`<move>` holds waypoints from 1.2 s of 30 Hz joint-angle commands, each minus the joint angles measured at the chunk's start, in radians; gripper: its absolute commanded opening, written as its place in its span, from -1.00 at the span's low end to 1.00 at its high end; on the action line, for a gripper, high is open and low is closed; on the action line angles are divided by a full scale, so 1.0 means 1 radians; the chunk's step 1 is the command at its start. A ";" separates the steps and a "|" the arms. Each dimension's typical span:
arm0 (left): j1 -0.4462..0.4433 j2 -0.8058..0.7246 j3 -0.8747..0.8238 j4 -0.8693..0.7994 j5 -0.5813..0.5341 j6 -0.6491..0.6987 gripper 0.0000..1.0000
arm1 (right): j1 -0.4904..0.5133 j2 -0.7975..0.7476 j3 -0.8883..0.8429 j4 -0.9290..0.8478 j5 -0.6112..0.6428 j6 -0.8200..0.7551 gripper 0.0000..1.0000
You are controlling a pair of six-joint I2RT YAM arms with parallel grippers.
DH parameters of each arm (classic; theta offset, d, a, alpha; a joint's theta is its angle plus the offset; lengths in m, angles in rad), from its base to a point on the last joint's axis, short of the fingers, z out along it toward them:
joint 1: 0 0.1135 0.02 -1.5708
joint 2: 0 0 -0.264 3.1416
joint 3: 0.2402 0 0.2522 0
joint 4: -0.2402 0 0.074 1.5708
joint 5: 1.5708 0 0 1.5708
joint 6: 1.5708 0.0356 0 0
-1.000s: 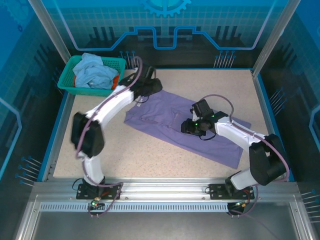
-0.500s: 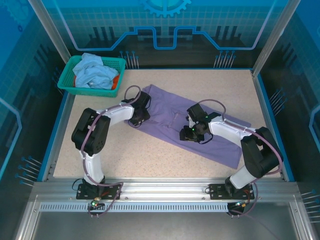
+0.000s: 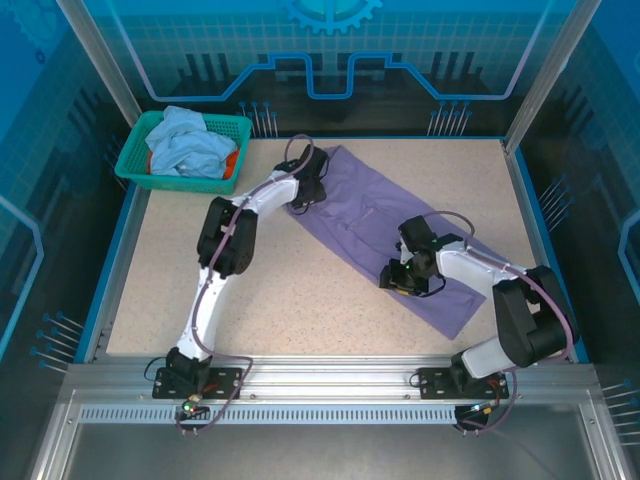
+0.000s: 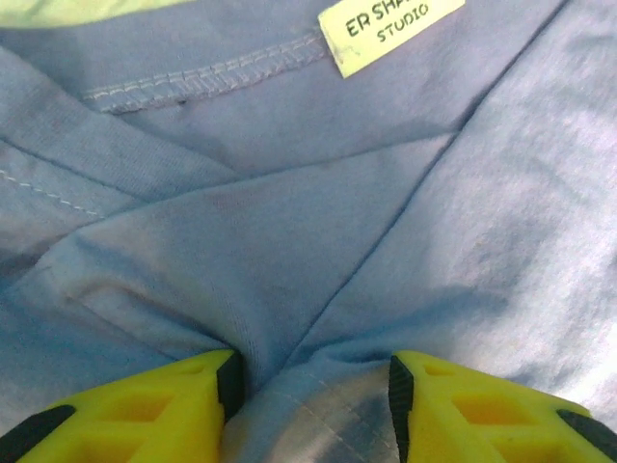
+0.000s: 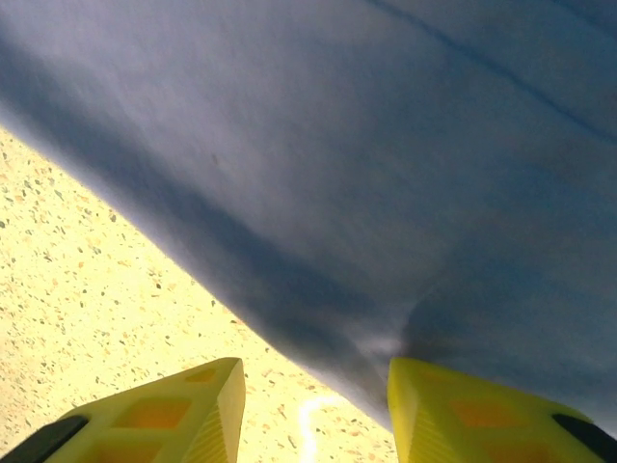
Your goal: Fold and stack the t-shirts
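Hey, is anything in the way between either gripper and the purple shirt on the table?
Nothing visible stands in the way. The left gripper has the purple t-shirt bunched between its fingers, and the right gripper sits right at the shirt's edge.

Purple t-shirt [image 4: 289, 241] label [image 4: 390, 34] reads "ER SHA… STUDIO".
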 commanded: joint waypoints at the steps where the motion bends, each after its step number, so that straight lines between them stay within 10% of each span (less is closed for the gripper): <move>1: 0.014 0.162 0.241 -0.162 0.069 0.091 -0.03 | -0.023 -0.045 -0.015 -0.038 -0.011 0.003 -0.09; 15: 0.032 0.067 0.417 -0.074 0.230 0.132 0.55 | -0.028 -0.101 -0.090 -0.096 0.034 0.041 -0.09; 26: 0.043 -0.613 -0.569 0.244 0.167 -0.065 0.59 | 0.118 0.029 -0.075 -0.022 0.044 0.198 -0.12; 36: 0.121 -0.812 -0.943 0.294 0.166 -0.122 0.58 | 0.411 0.195 0.052 0.112 0.037 0.528 -0.13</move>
